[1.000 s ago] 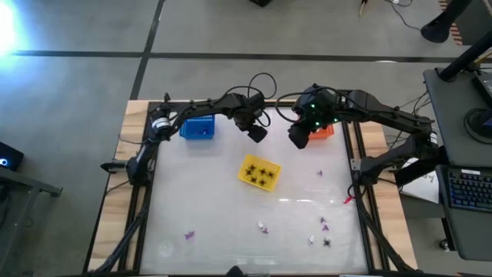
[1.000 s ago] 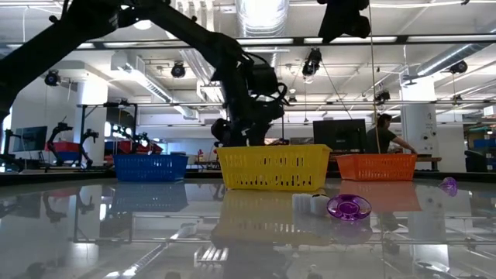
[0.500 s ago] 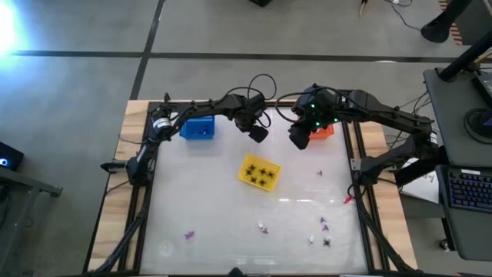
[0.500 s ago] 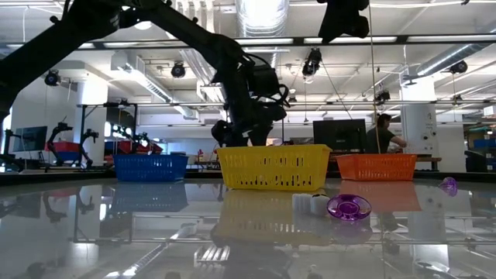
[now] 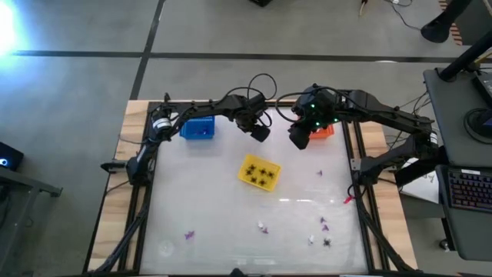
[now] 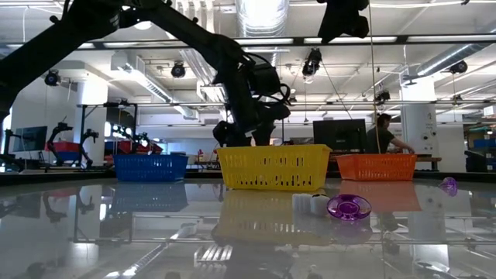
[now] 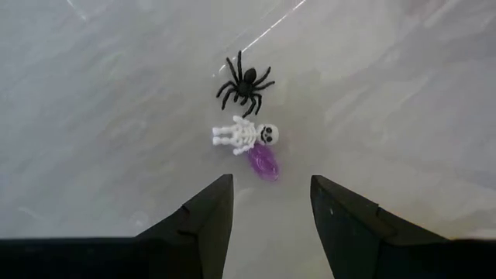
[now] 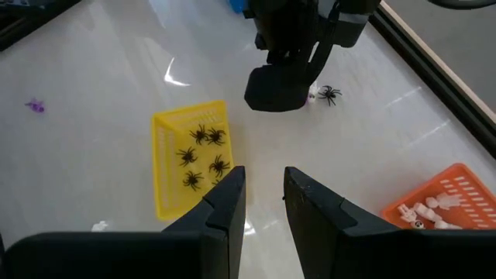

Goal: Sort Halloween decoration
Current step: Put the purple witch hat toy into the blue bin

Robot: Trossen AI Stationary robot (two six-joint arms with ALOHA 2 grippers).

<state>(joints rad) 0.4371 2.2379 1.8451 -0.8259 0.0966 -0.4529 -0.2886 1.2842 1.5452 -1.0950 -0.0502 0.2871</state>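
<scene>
Overhead, ceiling lights [image 6: 152, 84] above glossy white table [image 5: 207, 192].

A: What do the two arms look like from above?

B: Both are dark, jointed and slim. The left arm [image 5: 201, 108] has a pale collar near its base and a thin black cable looping over its wrist. The right arm [image 5: 384, 115] carries small green lights on its wrist.

A: And the fingers?

B: Black, flat and tapering on the left gripper [image 7: 267, 217]; the right gripper [image 8: 263, 203] has matching matte black blades.
</scene>
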